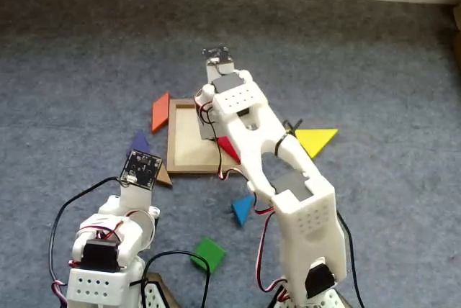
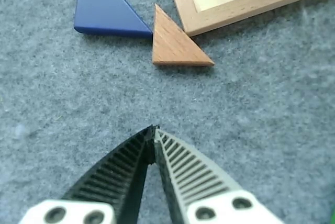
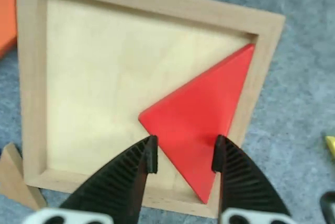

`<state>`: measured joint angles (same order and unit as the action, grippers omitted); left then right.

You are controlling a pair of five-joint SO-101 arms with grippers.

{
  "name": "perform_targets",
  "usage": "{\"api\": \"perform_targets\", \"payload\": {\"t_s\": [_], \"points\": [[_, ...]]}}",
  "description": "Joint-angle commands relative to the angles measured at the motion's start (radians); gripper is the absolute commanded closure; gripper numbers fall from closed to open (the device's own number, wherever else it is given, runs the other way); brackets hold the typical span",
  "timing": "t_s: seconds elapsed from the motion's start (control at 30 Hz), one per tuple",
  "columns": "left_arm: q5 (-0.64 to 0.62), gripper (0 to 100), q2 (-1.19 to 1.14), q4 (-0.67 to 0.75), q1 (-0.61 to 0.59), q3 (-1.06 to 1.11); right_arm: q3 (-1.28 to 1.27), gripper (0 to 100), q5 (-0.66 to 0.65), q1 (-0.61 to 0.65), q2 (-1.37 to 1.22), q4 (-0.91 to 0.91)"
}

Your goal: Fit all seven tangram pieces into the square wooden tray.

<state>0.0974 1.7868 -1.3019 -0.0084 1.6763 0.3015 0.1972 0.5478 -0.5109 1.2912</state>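
The tray (image 1: 172, 139) lay in the middle of the carpet (image 1: 374, 56), with a large triangle (image 3: 201, 130) inside it against its right wall. A piece (image 1: 160, 111) sat at its far left corner, a second triangle (image 2: 104, 9) to its left, and a third triangle (image 2: 175, 46) just off its near left corner, beside the second. A fourth triangle (image 1: 315, 139) lay well to the right, a small triangle (image 1: 243, 209) before the tray, and a square (image 1: 209, 254) nearer still.

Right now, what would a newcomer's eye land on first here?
The red triangle stands out most, held just over the wooden tray with one tip over the rim, the part-shut right gripper's fingers on either side of it. The shut left gripper hangs over the carpet near a wooden triangle and a dark blue triangle outside the tray.
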Motion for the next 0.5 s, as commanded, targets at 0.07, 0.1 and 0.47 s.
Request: {"api": "perform_targets", "payload": {"t_s": [0.07, 0.1, 0.47], "points": [[0.008, 99, 0.004, -0.005, -0.012, 0.021, -0.074, 82.6, -0.112, -0.035, 0.3, 0.053], [0.008, 99, 0.004, -0.005, -0.012, 0.021, -0.108, 82.6, -0.15, -0.036, 0.348, 0.061], [0.008, 99, 0.004, -0.005, -0.012, 0.021, -0.404, 82.6, -0.77, -0.298, 0.585, 0.084]]}}
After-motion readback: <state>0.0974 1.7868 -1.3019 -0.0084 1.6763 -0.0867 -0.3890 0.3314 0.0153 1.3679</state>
